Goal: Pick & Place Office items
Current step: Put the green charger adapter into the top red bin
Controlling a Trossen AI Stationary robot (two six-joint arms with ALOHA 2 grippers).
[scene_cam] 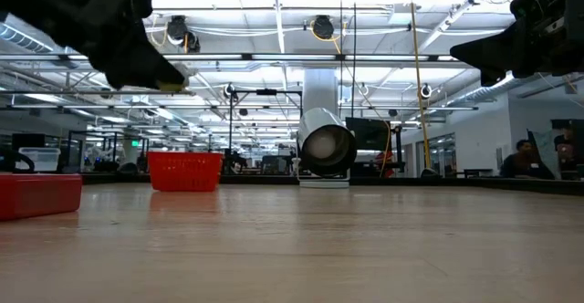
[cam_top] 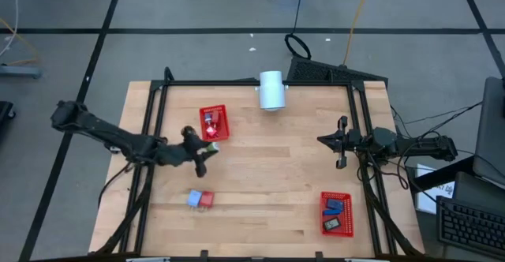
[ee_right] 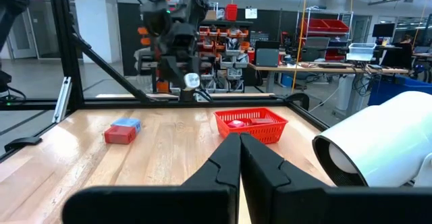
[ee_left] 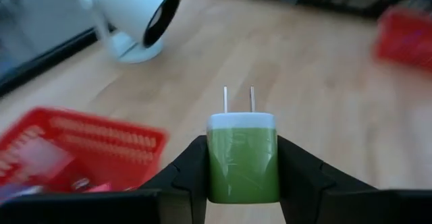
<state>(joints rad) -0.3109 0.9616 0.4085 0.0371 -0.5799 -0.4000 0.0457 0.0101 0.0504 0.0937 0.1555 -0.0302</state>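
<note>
My left gripper hangs above the table beside the near edge of a red mesh basket and is shut on a green plug adapter with a white face and two metal prongs. That basket holds a few small pieces. A red piece and a light blue piece lie side by side on the table nearer the near edge. Another red basket near the right near corner holds a dark blue piece and a black piece. My right gripper waits shut over the table's right side, touching nothing. My left gripper pinches the green adapter's body between its two fingers, one on each side wall. The white face and prongs stick out past the fingertips, pointing away from the wrist. The adapter is lifted clear of the table.
A white cylinder lies on its stand at the middle of the far edge, its open end facing the table. A black frame runs along the table's left, right and far sides. Bare wood spreads across the middle.
</note>
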